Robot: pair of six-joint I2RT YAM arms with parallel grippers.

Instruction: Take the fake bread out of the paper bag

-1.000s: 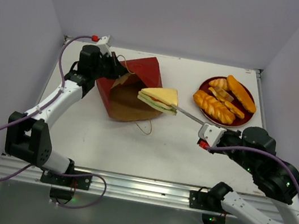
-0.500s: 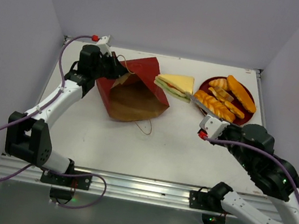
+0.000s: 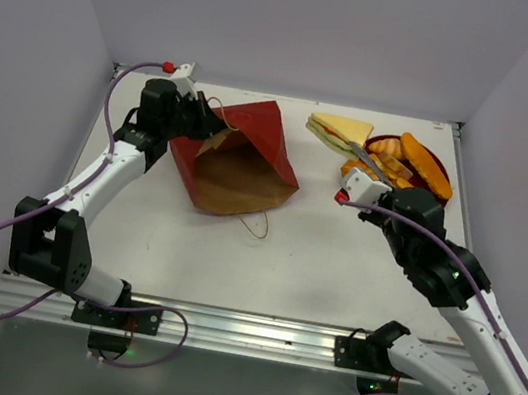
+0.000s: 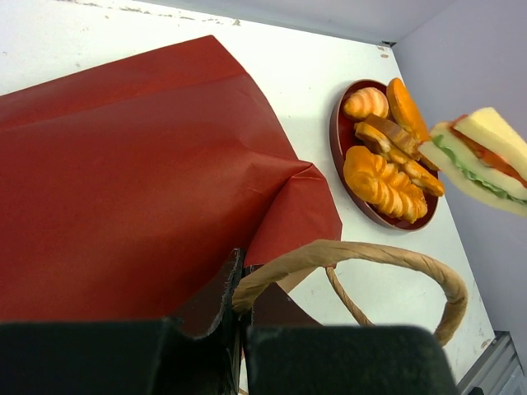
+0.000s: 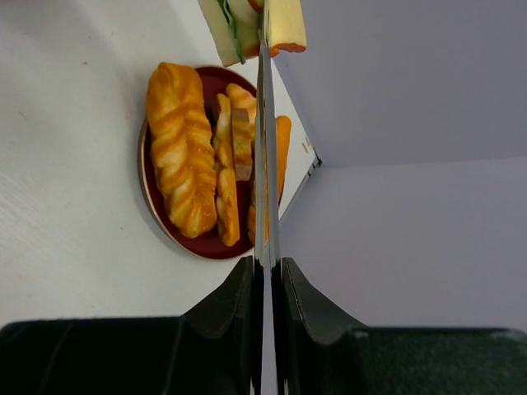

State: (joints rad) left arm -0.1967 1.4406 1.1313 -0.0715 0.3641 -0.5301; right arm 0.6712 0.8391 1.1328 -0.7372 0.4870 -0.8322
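Note:
The red paper bag (image 3: 252,150) lies on its side at the back left, its brown mouth facing the front. My left gripper (image 3: 217,129) is shut on the bag's rim by a looped handle (image 4: 370,255); the bag's red side (image 4: 140,164) fills the left wrist view. My right gripper (image 3: 356,178) is shut on thin metal tongs (image 5: 263,164). The tongs grip the pale yellow triangular slice (image 3: 338,129), held in the air just left of the dark-red plate (image 3: 437,164). Golden braided loaves (image 5: 177,140) and croissants lie on the plate (image 5: 152,202). The bag's inside shows only brown paper.
Grey walls close the table at the back and both sides. The plate stands near the back right corner. A loose bag handle (image 3: 257,225) lies on the table in front of the bag's mouth.
My right arm has carried the tongs and slice from over the bag's mouth to the right and back, up to the plate's left edge. The left arm and bag have not moved.

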